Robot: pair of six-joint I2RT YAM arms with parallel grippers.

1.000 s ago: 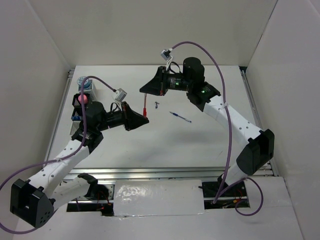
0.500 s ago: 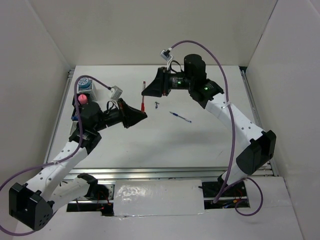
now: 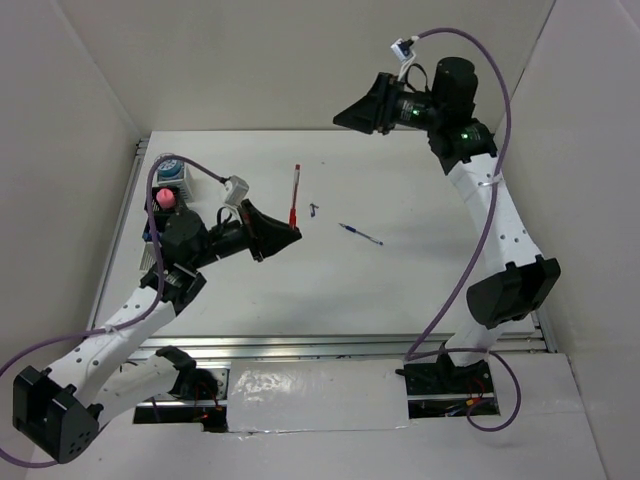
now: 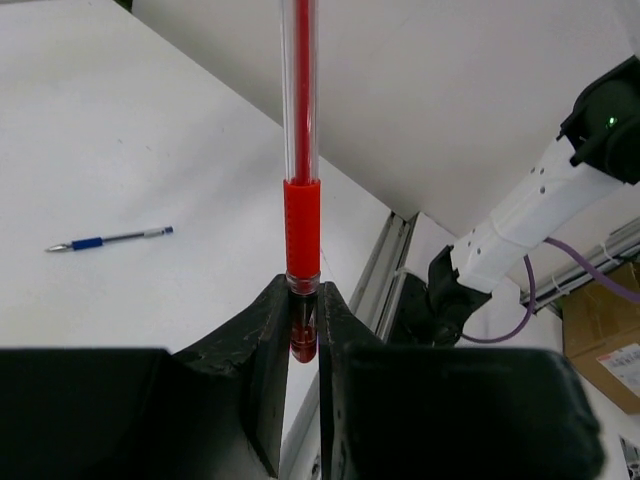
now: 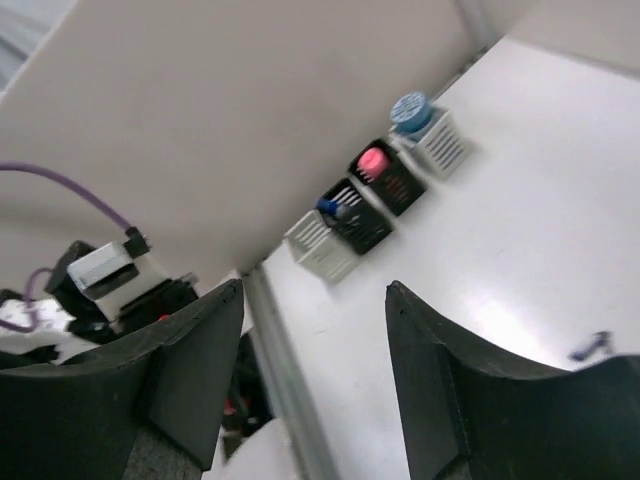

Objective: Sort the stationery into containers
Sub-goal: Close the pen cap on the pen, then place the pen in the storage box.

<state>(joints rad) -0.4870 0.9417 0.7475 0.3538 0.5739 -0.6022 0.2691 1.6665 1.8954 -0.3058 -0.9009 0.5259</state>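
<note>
Left gripper (image 4: 303, 340) squeezes the red pen (image 4: 301, 150), right gripper (image 5: 315, 335) gapes empty; next, carry it to the boxes (image 5: 330, 250) at nine o'clock.

The red pen (image 4: 301, 200) has a clear barrel around a red core, with a solid red grip band. The blue pen (image 4: 108, 240), on the white table (image 4: 120, 130), is clear with a blue grip. The left gripper (image 4: 302, 330) and the right gripper (image 5: 315, 290) are matt black. At the far left, the containers (image 5: 442, 150) run white slotted, black mesh, black mesh, white slotted. A blue-and-white tin (image 5: 410, 108) tops the farthest white one. A pink block (image 5: 373, 160) shows in one black box and a blue cap (image 5: 330, 207) in the next.
</note>
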